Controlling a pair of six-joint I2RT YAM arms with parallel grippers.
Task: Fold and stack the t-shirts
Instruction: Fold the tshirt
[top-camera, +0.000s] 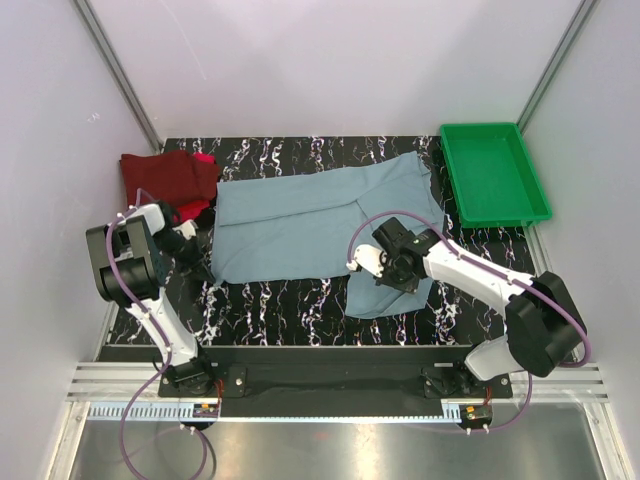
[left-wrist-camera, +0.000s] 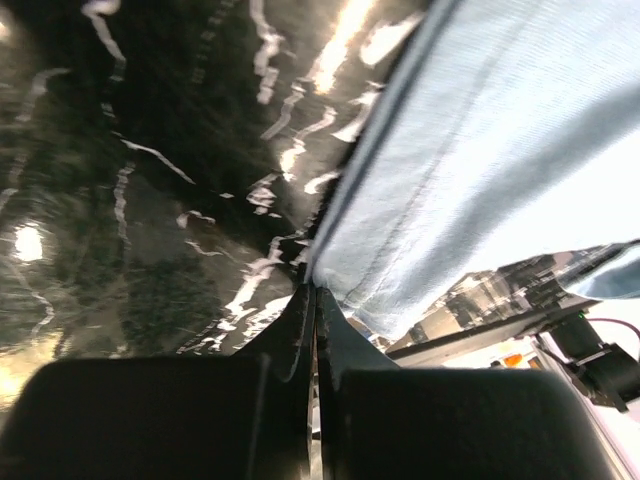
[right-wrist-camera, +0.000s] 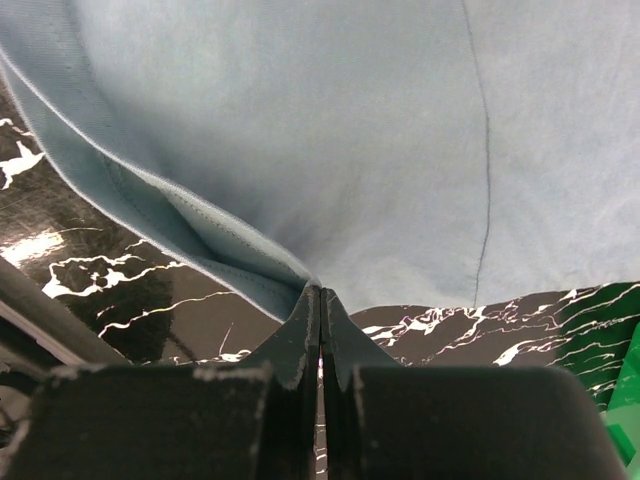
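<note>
The grey-blue t-shirt (top-camera: 300, 215) lies spread across the middle of the black marbled table, with a flap hanging toward the near edge at the right. My left gripper (left-wrist-camera: 316, 291) is shut on its left hem (left-wrist-camera: 440, 180), down at the table surface. My right gripper (right-wrist-camera: 320, 291) is shut on a bunched fold of the same shirt (right-wrist-camera: 330, 140) near the lower right flap. From above, the left gripper (top-camera: 205, 252) sits at the shirt's left edge and the right gripper (top-camera: 362, 264) at its near right part. A maroon t-shirt (top-camera: 165, 175) and a red one (top-camera: 196, 208) lie folded at the back left.
A green plastic tray (top-camera: 492, 172) stands at the back right, showing as a green edge (right-wrist-camera: 625, 400) in the right wrist view. White walls with metal posts enclose the table. Both arm bases are bolted on the rail (top-camera: 330, 385) at the near edge.
</note>
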